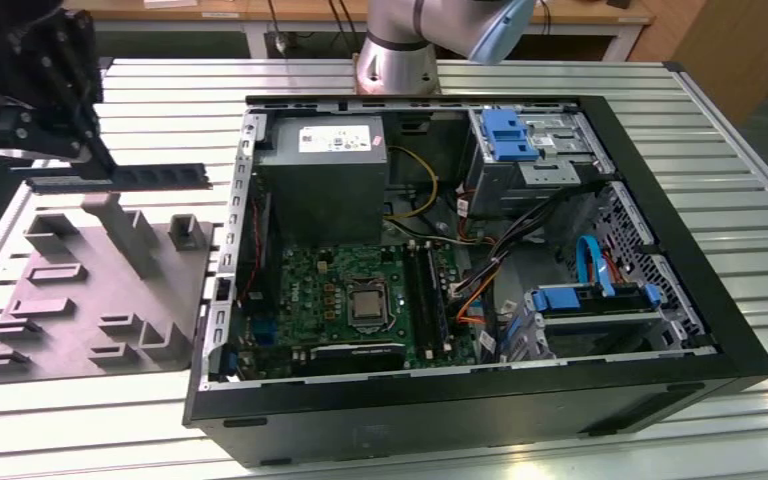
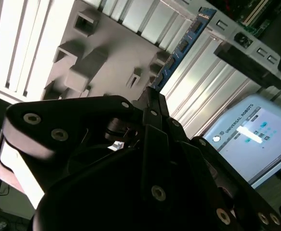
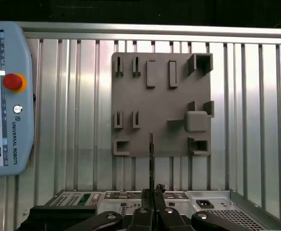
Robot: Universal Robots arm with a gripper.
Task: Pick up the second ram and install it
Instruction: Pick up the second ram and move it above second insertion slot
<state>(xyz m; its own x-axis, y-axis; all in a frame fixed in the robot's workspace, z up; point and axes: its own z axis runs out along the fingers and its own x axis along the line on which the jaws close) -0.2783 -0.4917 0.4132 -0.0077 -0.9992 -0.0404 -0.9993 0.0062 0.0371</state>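
On the slatted table (image 1: 64,420), the open computer case (image 1: 491,400) lies beside the grey moulded tray (image 1: 91,300). Above the tray hangs the gripper (image 1: 91,160), clamped tight on the second ram (image 1: 144,177) near its middle, with the stick level and clear of the tray. Even held near its centre, it could pivot in the jaws. Its edge might then meet the black RAM slots (image 1: 424,285) of the motherboard (image 1: 317,290) askew, or snag the case wall or the loose cables (image 1: 511,245).

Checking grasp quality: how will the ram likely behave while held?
The ram sticks out level from the gripper without sagging, so probably stiff and light. It is very thin edge-on in the first wrist view, so likely fragile and apt to twist if bumped.
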